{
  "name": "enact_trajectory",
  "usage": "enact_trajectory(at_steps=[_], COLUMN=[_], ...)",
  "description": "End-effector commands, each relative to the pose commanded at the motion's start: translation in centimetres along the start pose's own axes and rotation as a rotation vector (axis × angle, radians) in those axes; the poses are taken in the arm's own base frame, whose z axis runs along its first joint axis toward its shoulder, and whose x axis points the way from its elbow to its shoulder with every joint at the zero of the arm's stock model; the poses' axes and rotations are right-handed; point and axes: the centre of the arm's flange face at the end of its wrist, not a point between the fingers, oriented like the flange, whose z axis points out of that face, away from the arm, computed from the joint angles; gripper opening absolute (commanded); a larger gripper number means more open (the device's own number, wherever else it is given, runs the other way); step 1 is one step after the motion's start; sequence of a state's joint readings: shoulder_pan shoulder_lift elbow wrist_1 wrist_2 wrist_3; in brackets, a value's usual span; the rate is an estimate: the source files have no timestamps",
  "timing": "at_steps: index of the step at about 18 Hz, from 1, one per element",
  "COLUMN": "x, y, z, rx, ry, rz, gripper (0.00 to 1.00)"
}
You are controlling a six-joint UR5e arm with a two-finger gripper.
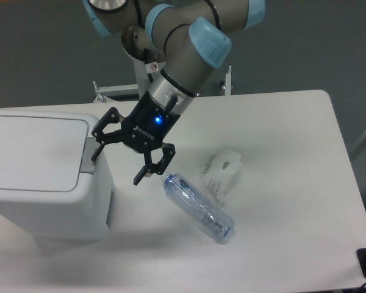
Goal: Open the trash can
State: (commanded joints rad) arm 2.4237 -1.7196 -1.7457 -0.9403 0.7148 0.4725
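The trash can (43, 177) is a big white boxy bin at the left of the table, its flat lid down and its grey push tab (89, 157) along the lid's right edge. My gripper (114, 168) hangs open just right of the bin. One fingertip (96, 152) sits at or just over the grey tab; whether it touches I cannot tell. The other fingertip (139, 179) is out over the table. Nothing is between the fingers.
A clear plastic bottle (199, 207) lies on its side on the white table (280, 134), just right of the gripper. A crumpled white wrapper (222, 174) lies beside it. The table's right edge is near x 600.
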Motion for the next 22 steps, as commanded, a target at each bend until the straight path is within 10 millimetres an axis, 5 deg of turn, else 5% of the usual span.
enact_trajectory(at_steps=[13,18,22], x=[-0.1,-3.7,-10.4], y=[-1.3,-2.2,-0.8], z=[-1.6,-6.0,-7.4], rx=[0.028,0.09,0.097], ry=[-0.018,-0.08,-0.131], rz=[0.009,-0.013,0.021], gripper=[1.0,1.0,1.0])
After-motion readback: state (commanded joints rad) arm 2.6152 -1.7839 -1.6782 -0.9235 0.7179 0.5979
